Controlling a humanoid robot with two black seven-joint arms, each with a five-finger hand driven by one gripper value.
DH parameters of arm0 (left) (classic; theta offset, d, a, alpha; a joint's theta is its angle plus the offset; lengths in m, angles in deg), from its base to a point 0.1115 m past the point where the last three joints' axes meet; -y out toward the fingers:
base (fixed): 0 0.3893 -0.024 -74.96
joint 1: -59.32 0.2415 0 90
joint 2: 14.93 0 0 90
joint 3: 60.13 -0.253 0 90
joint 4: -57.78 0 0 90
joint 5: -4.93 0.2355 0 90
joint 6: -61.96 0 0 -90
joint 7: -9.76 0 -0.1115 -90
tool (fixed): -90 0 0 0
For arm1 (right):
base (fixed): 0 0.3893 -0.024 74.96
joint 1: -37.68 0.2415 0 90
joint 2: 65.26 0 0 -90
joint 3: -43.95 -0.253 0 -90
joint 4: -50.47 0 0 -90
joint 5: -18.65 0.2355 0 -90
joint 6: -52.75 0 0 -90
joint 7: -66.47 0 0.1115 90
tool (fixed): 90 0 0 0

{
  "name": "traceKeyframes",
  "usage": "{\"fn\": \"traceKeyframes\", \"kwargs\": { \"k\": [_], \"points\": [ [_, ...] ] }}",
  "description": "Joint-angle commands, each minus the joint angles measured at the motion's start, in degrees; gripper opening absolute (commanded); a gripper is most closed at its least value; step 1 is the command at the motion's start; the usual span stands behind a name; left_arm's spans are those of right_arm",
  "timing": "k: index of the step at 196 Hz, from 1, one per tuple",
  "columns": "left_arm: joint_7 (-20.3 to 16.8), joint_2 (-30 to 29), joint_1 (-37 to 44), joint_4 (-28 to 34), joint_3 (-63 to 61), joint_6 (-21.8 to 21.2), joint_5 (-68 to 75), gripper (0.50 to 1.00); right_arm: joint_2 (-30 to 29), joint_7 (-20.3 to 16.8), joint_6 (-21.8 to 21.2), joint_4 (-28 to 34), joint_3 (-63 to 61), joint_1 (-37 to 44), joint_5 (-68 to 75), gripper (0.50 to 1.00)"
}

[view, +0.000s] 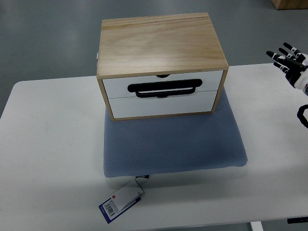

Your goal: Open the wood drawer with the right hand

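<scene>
A light wooden drawer box (161, 45) stands on a blue-grey cushion (173, 142) on the white table. Its front shows two white drawers, both shut, the upper drawer (163, 86) above the lower drawer (161, 105). A black handle (164, 88) lies across the upper drawer's front. My right hand (288, 60) is at the right edge of the picture, well to the right of the box and apart from it, with fingers spread and holding nothing. The left arm is out of view.
A white table (53, 159) carries everything. A white and blue tag (121, 201) hangs from the cushion's front edge onto the table. A black cable loop (302, 117) shows at the right edge. Grey floor lies beyond the table.
</scene>
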Motion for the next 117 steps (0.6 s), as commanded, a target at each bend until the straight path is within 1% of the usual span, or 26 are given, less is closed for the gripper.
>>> {"fn": "traceKeyframes", "kwargs": {
  "k": [1, 117],
  "points": [
    [-0.01, 0.00, 0.00, 0.01, -0.23, 0.00, -0.01, 1.000, -0.08, 0.01, -0.09, 0.02, 0.09, -0.09, 0.00, 0.932],
    [-0.27, 0.00, 0.18, 0.62, -0.14, -0.27, -0.10, 1.000, 0.19, 0.01, -0.18, 0.46, 0.00, -0.53, 0.00, 0.932]
  ]
}}
